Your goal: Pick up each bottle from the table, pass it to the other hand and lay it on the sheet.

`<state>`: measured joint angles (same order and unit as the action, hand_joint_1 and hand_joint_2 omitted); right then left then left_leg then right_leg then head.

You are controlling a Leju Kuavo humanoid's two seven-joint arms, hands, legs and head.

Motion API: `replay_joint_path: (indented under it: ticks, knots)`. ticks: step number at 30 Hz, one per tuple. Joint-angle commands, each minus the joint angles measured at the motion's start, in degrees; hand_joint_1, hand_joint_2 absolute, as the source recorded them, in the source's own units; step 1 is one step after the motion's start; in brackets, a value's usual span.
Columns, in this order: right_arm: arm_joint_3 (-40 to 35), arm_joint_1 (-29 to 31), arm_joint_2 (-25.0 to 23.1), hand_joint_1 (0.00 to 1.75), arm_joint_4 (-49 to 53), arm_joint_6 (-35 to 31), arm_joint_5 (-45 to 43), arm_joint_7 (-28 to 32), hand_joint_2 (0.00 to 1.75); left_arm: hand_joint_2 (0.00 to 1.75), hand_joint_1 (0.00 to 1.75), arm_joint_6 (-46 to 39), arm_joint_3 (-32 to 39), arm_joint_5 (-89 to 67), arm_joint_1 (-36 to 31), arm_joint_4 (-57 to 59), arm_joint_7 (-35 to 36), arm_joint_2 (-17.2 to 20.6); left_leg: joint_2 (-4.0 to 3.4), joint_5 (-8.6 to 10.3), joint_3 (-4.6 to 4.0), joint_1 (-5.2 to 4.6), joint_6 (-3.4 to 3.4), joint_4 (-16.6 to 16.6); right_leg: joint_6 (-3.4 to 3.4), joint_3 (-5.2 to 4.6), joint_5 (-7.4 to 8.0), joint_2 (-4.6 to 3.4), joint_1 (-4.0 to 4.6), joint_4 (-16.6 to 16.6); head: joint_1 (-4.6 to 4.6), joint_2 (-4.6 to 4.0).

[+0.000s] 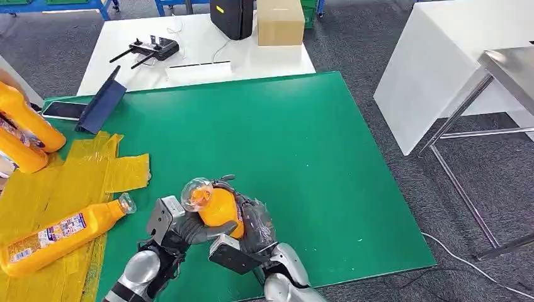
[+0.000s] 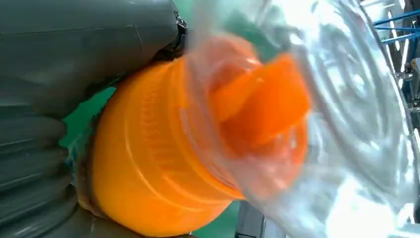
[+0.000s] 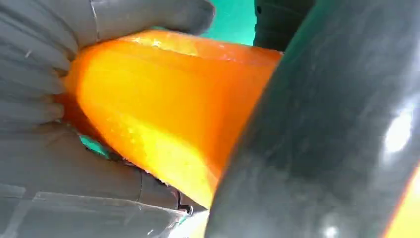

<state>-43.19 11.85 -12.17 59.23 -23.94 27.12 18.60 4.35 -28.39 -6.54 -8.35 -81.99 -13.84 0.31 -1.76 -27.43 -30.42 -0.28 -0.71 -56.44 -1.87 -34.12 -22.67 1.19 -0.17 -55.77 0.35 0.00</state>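
An orange bottle (image 1: 217, 207) with a clear domed cap (image 1: 196, 190) is held above the near part of the green mat (image 1: 302, 145). My left hand (image 1: 189, 229) wraps its upper body from the left, and my right hand (image 1: 255, 225) clasps it from the right. Up close, the neck and cap (image 2: 257, 109) stick out past my left hand (image 2: 59, 74). Grey fingers of my right hand (image 3: 49, 99) press on the orange body (image 3: 168, 109). A yellow sheet (image 1: 56, 182) lies at the left with another orange bottle (image 1: 63, 236) on its side on it.
Two more orange bottles (image 1: 25, 119) (image 1: 22, 154) lie at the left edge. A blue stand (image 1: 101, 104) and a phone (image 1: 63, 110) sit at the mat's far left corner. Behind, a white table holds a remote (image 1: 151, 49) and a cardboard box (image 1: 280, 22). A metal table (image 1: 510, 69) stands at the right.
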Motion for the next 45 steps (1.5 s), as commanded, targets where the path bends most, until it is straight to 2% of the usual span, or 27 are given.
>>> replay_joint_path:
  ticks: [1, 37, 45]
  knots:
    - [-0.1, -0.4, 1.1, 0.0, 1.5, -2.2, -2.4, 2.2, 1.75, 1.75, 1.75, -0.6, -1.5, 1.3, -1.9, 0.5, -0.5, -1.5, 0.27, -0.04, 0.07, 0.06, 0.04, 0.0, 0.0, 0.14, -0.07, 0.07, 0.04, 0.0, 0.02, 0.0]
    - [2.1, -1.5, 1.0, 0.0, 2.5, -5.0, -4.9, 3.8, 1.75, 1.75, 1.75, -5.1, 2.2, -1.3, -4.0, 1.0, -0.4, -1.1, 0.19, -0.02, 0.05, 0.06, 0.05, 0.0, 0.01, 0.11, -0.04, 0.03, 0.03, 0.0, 0.02, 0.0]
    - [2.8, -2.1, 1.2, 0.0, 3.2, -5.1, -5.2, 3.8, 1.75, 1.75, 1.75, -9.6, 4.4, -5.4, -4.4, 1.7, -0.1, -1.1, 0.23, -0.04, 0.12, 0.09, 0.07, 0.0, 0.02, 0.19, -0.06, 0.01, 0.06, 0.0, 0.02, 0.0]
